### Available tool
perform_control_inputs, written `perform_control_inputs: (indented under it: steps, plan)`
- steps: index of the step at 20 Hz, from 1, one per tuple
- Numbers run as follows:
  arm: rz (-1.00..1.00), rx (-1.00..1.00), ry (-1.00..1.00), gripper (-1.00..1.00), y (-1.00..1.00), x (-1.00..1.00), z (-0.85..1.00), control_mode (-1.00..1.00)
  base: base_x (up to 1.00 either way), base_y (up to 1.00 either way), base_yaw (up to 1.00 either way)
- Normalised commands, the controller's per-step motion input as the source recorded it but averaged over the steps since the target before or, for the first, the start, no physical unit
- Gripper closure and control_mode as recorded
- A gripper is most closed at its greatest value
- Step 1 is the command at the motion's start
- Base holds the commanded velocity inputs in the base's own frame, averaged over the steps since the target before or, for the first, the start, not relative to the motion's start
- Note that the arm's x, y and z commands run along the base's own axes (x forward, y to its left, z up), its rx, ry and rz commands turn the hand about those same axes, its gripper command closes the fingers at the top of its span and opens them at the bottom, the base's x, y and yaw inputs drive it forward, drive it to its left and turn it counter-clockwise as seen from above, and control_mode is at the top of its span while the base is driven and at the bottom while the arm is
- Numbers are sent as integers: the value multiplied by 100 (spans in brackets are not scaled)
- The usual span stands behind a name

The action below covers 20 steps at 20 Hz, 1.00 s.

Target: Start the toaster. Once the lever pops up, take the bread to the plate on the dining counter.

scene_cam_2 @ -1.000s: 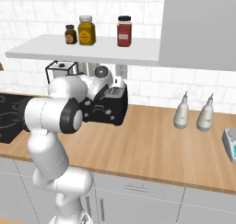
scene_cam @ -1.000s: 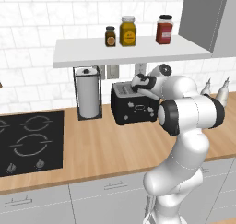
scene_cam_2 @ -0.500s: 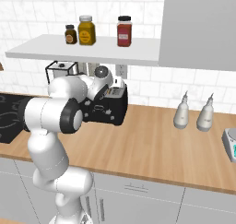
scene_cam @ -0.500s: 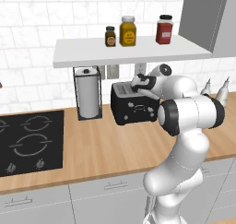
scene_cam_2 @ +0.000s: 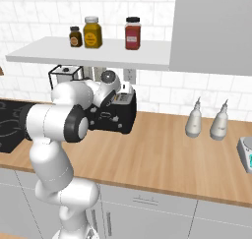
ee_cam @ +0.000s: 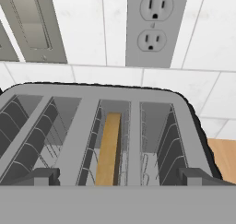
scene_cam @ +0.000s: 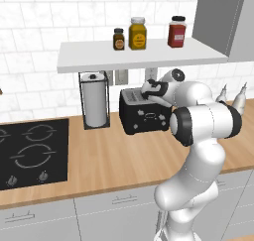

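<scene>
With the fingers spread wide and empty just above the toaster near the desk's back edge, the bread stands in its slot, so lowering squarely astride the slice should grip it cleanly.

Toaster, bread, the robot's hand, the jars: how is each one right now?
toaster: upright on the counter, under the shelf.
bread: standing on edge in a slot.
gripper: open, above the toaster, holding nothing.
jars: lids on, upright on the shelf.
paper towel: upright in its wire holder.
</scene>
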Motion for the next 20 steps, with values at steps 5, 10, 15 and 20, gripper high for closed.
perform_control_inputs:
  steps: [5,10,15,20]
  plan:
    - [0,0,0,-100,0,0,0,-100,0,0,0]
    - [0,0,0,-100,0,0,0,-100,0,0,0]
    - [0,0,0,-100,0,0,0,-100,0,0,0]
    - [0,0,0,-100,0,0,0,-100,0,0,0]
